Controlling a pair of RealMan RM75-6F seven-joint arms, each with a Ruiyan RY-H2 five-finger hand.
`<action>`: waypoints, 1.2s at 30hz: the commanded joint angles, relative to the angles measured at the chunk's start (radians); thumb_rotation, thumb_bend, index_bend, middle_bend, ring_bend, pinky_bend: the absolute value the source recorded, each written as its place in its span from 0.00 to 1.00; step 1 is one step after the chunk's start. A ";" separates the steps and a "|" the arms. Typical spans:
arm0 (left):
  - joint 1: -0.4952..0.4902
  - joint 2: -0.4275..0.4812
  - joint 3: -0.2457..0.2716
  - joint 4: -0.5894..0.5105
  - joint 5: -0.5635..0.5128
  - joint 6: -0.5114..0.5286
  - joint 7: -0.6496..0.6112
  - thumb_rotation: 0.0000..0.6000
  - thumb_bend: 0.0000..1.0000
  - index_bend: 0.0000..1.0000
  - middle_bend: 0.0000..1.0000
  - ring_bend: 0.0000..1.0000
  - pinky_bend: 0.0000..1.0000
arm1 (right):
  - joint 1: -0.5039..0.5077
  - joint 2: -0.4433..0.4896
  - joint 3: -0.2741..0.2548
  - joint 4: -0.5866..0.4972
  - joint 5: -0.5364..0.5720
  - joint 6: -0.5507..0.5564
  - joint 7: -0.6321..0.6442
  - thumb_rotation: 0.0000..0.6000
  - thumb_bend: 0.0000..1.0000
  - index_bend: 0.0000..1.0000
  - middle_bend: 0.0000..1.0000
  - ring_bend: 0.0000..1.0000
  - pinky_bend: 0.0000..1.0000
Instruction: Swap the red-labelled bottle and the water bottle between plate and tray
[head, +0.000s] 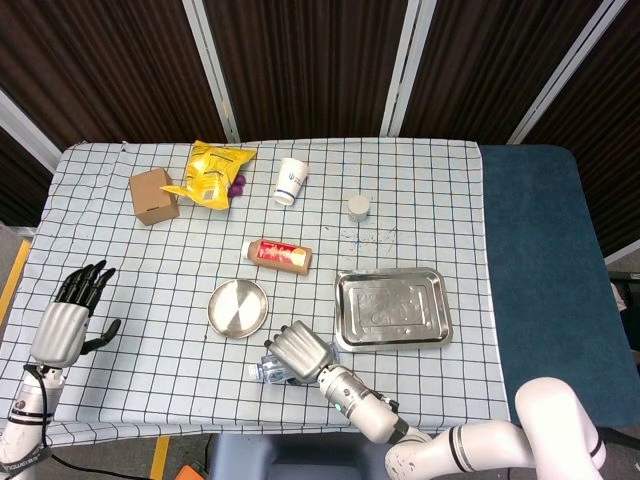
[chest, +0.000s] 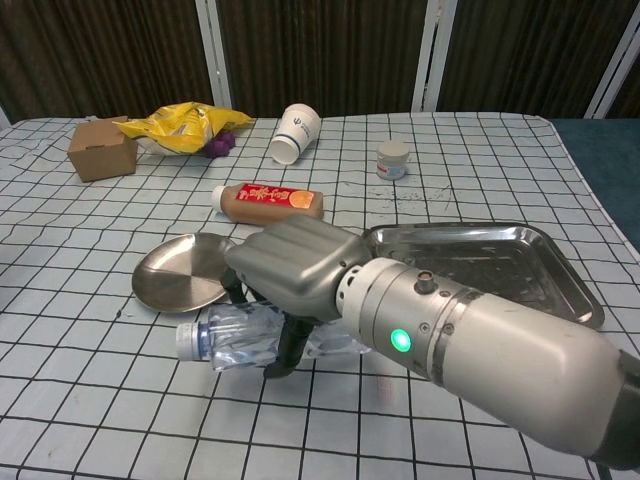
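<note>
The right hand (chest: 295, 272) grips the water bottle (chest: 235, 341) sideways, fingers wrapped over it, low in the frame just below the plate (chest: 180, 275), cap pointing left. In the head view the bottle (head: 262, 371) sits below the plate (head: 238, 308), left of the tray (head: 392, 308). The red bottle (head: 279, 255) lies on its side on the cloth above the plate, at mid-frame. The left hand (head: 65, 318) hovers at the lower left, fingers spread and holding nothing. Box (head: 153, 195), yellow bag (head: 214, 172), cup (head: 290, 181) and small jar (head: 358, 207) line the upper part.
</note>
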 joint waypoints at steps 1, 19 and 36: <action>0.000 0.002 0.003 -0.006 0.005 -0.003 -0.001 1.00 0.35 0.00 0.00 0.00 0.10 | 0.019 -0.009 -0.008 0.022 0.027 -0.028 0.011 1.00 0.37 0.18 0.32 0.24 0.42; 0.005 0.009 0.002 -0.032 0.023 0.002 0.016 1.00 0.35 0.00 0.00 0.00 0.10 | 0.080 0.058 0.218 0.158 0.224 0.042 0.177 1.00 0.20 0.00 0.13 0.01 0.18; 0.010 0.029 0.000 -0.073 0.008 -0.027 0.066 1.00 0.35 0.00 0.00 0.00 0.10 | 0.393 -0.269 0.346 0.949 0.392 -0.273 0.316 1.00 0.20 0.16 0.16 0.01 0.15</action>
